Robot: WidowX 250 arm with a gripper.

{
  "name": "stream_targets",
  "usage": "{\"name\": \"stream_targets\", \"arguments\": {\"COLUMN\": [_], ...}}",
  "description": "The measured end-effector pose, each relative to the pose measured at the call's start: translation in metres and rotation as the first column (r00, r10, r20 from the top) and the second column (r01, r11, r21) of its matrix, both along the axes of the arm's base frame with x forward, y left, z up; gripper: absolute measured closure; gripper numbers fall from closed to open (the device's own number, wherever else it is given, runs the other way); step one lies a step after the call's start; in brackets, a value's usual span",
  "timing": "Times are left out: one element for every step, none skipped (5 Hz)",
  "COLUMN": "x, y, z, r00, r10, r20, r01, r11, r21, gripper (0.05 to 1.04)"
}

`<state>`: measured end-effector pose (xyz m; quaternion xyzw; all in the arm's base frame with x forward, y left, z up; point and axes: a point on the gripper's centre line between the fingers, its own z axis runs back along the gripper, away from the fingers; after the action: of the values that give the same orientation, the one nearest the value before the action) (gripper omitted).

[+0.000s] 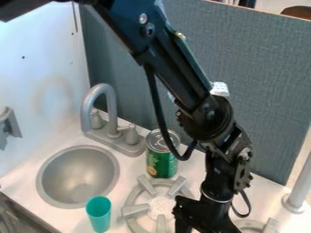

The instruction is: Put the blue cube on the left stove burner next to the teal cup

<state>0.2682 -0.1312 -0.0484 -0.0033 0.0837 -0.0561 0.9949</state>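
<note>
**End Effector Position at Burner**

Black two-finger gripper [205, 219]: low, beside the grey pronged round burner [135, 210]; grasp state cannot be determined. Green cylindrical metal can [162, 161]: behind burner, upright, presumably for stability. Teal open-topped cup [98, 214]: between burner and round grey sink [79, 175], mouth up.

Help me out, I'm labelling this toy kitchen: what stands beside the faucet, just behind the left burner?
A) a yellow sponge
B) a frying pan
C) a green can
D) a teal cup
C: the green can stands on the counter to the right of the faucet, behind the left burner.
</note>
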Motion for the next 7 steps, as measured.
{"name": "stream_targets", "arguments": {"x": [-0.006, 0.008, 0.015, 0.025, 0.032, 0.039, 0.042], "y": [0.002, -0.026, -0.057, -0.067, -0.075, -0.077, -0.075], "z": [-0.011, -0.002, 0.001, -0.001, -0.010, -0.013, -0.019], "r00": [0.999, 0.996, 0.983, 0.973, 0.968, 0.971, 0.976], "r10": [-0.001, -0.084, -0.175, -0.227, -0.249, -0.240, -0.217], "r20": [-0.034, 0.032, 0.054, 0.051, 0.019, 0.004, -0.021], "r01": [0.002, 0.085, 0.176, 0.226, 0.248, 0.239, 0.218], "r11": [1.000, 0.996, 0.984, 0.974, 0.967, 0.968, 0.969], "r21": [0.015, -0.018, -0.009, 0.031, 0.055, 0.075, 0.116], "gripper": [0.087, 0.087, 0.087, 0.087, 0.087, 0.087, 0.087]}}
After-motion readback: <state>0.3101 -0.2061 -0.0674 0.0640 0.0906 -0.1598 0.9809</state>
